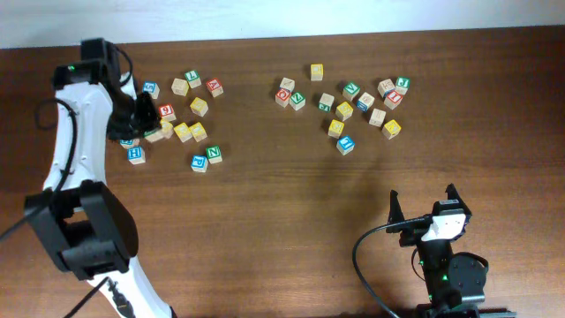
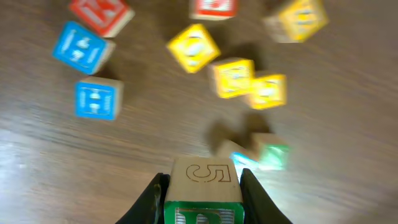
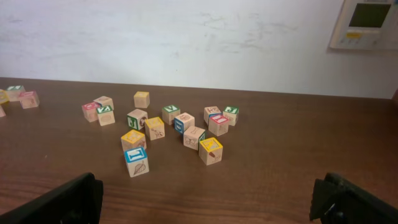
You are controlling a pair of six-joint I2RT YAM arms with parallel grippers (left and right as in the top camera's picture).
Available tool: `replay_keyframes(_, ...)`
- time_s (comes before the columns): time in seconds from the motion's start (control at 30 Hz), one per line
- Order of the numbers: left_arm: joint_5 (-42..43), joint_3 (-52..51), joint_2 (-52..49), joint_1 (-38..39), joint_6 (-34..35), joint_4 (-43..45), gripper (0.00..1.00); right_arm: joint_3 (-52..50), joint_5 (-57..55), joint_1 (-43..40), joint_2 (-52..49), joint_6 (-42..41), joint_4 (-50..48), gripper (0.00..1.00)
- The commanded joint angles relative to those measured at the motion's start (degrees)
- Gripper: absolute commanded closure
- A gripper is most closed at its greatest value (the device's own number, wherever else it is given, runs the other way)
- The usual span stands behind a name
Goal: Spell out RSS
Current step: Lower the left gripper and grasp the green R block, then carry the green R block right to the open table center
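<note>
My left gripper (image 2: 203, 177) is shut on a green-faced cube (image 2: 202, 186) with a "5" burnt into its wooden top; the frame edge cuts off its green letter. In the overhead view this gripper (image 1: 141, 115) is over the left cluster and partly hides the cube. Three yellow-faced cubes (image 1: 199, 106) (image 1: 184, 132) (image 1: 198, 132) lie just to its right, and they are blurred in the left wrist view (image 2: 233, 76). More yellow-faced cubes (image 1: 344, 110) lie in the right cluster. I cannot read their letters. My right gripper (image 1: 424, 214) is open and empty near the front edge (image 3: 205, 208).
A green "N" cube (image 1: 214, 155) and a blue cube (image 1: 199, 162) sit at the front of the left cluster. Blue cubes (image 2: 96, 98) and red cubes (image 2: 102, 12) lie around it. The right cluster (image 3: 180, 124) holds several mixed cubes.
</note>
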State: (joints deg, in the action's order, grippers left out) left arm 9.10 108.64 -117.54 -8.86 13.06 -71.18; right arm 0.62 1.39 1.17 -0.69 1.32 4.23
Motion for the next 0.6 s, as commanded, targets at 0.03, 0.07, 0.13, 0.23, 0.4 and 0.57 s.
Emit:
replay_keyframes(0.03, 14.3, 1.7, 0.0, 3.0, -1.1, -2.7, 0.78, -0.3, -0.1, 0.3, 0.5, -0.1, 0.3, 0.02)
replay_keyframes(0.07, 14.3, 1.6, 0.0, 5.2, -1.2, -3.1, 0.78, -0.3, -0.1, 0.3, 0.5, 0.0, 0.3, 0.02)
replay_keyframes(0.13, 14.0, 1.3, 0.0, 8.5, -1.2, -3.2, 0.78, -0.3, -0.1, 0.3, 0.5, 0.0, 0.3, 0.02)
replay_keyframes(0.23, 12.0, 0.5, 0.0, 15.0, -0.9, -2.1, 0.78, -0.3, -0.1, 0.3, 0.5, -0.1, 0.3, 0.02)
replay_keyframes(0.4, 4.5, -3.7, -0.2, 24.7, 3.3, 2.8, 0.76, -0.3, -0.1, 0.3, 0.5, -0.1, 0.3, 0.01)
replay_keyframes(0.57, -3.3, -13.2, -0.3, 30.7, 10.3, 12.8, 0.76, -0.3, -0.1, 0.3, 0.5, -0.1, 0.3, 0.02)
